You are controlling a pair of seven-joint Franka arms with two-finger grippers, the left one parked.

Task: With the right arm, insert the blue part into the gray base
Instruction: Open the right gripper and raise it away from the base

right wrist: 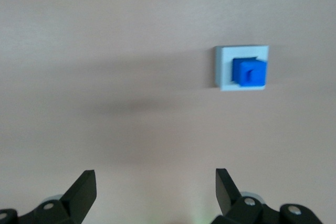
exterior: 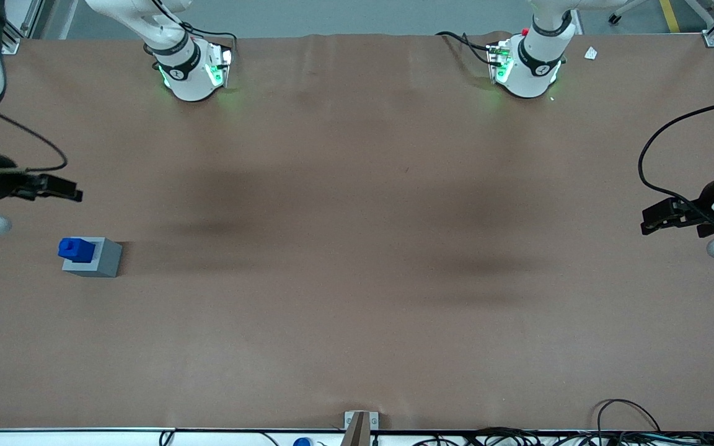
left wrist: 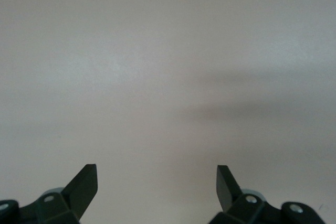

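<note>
The blue part (exterior: 77,248) sits in the top of the gray base (exterior: 101,260), standing proud of it with its stub upward. The pair rests on the brown table toward the working arm's end. My right gripper (exterior: 77,191) hovers above the table, farther from the front camera than the base and apart from it. In the right wrist view the gripper (right wrist: 155,184) is open with only bare table between its fingers (right wrist: 84,190). That view shows the blue part (right wrist: 250,72) seated in the gray base (right wrist: 223,69), well away from the fingertips.
Two white arm bases (exterior: 193,71) (exterior: 527,68) stand along the table edge farthest from the front camera. A small metal bracket (exterior: 360,424) and loose cables (exterior: 623,418) lie at the nearest edge. A small white scrap (exterior: 590,53) lies near the parked arm's base.
</note>
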